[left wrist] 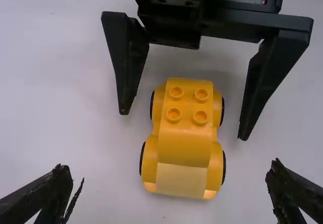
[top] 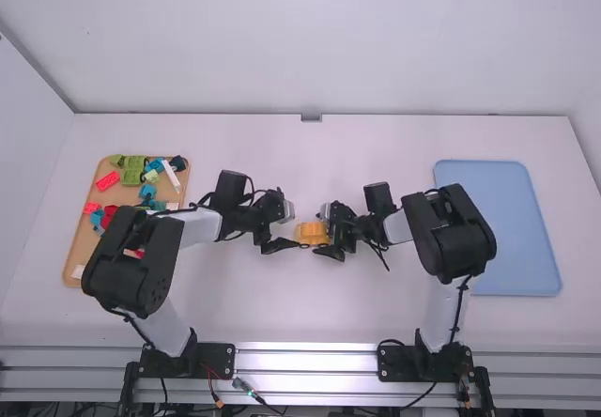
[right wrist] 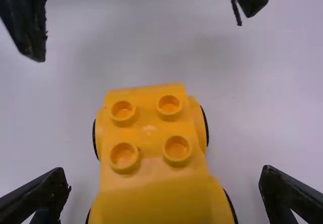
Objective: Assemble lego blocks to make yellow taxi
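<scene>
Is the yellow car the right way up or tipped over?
Right way up: the car has its studs on top and black wheels at its sides.

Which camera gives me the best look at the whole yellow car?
The left wrist view: the yellow car is whole there, its four studs clear. The right wrist view shows the studs larger but cuts off one end; in the high view the car is tiny.

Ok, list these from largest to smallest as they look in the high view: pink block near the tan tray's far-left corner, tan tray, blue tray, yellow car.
Blue tray and tan tray: too alike to rank, with the left arm covering part of the tan one
Yellow car
Pink block
</scene>
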Robot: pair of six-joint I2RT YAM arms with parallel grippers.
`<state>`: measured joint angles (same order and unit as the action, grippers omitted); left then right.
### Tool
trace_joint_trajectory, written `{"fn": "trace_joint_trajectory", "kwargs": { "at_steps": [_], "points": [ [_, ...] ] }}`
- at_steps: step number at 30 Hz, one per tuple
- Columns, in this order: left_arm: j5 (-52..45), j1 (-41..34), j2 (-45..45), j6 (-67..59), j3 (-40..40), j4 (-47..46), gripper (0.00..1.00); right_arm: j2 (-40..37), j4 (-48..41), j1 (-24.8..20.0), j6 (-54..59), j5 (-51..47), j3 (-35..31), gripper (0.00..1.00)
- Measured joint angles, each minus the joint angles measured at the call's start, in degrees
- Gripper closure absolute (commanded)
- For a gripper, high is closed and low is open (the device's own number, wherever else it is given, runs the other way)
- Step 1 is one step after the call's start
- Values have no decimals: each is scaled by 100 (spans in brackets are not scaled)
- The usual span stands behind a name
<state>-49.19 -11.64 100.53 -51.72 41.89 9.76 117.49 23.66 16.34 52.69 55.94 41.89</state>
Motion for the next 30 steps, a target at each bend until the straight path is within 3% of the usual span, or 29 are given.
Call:
{"fn": "trace_joint_trajectory", "kwargs": {
  "at_steps": [11, 14, 17, 18, 19, 26, 28, 30],
  "points": [
    [-2, 166, 0, 0, 0, 13, 1, 48, 11, 205, 81, -92, 55, 5],
    [0, 166, 0, -2, 0, 13, 1, 205, -120, 262, 98, -151, 216, 17],
    [-2, 184, 0, 0, 0, 13, 1, 245, -181, 216, 118, -111, 280, 48],
    [-2, 184, 0, 0, 0, 13, 1, 245, -181, 210, 127, -101, 282, 51],
    [-2, 184, 0, -2, 0, 15, 1, 245, -153, 166, 52, -72, 293, 61],
    [-2, 184, 0, -4, 0, 173, 1, 225, -197, -142, -518, -55, 299, 61],
    [0, 184, 0, -2, 0, 210, 1, 142, -420, -240, -601, -68, 304, 66],
    [-2, 184, 0, -2, 0, 315, 1, -201, -1038, -479, -748, -308, 310, 78]
  ]
}}
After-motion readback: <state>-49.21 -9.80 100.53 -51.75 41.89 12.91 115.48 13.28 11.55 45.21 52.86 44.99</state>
